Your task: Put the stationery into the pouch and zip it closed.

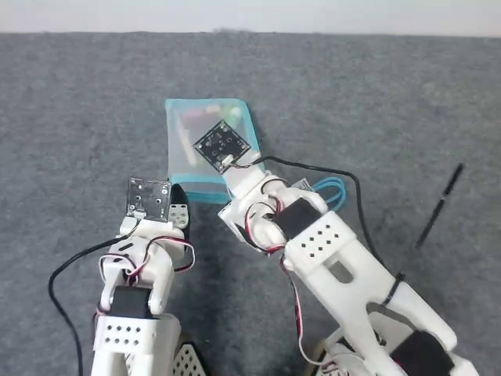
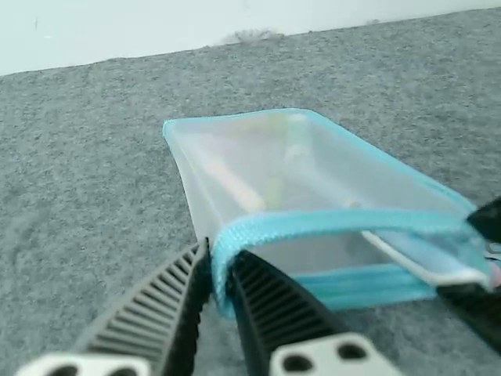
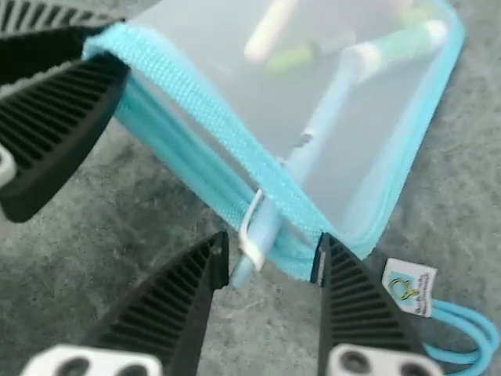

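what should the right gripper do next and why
Probably close on the pen poking past the zipper and push it inside; the right gripper is open around it, while the left gripper pinches the pouch corner.

Bright, soft, even overhead light; faint shadows lie close under the pouch on the grey mat.

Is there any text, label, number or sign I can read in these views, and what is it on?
None can be read.
The small white tag at the corner of the pouch carries a printed mark with tiny lettering, too small and blurred to read.
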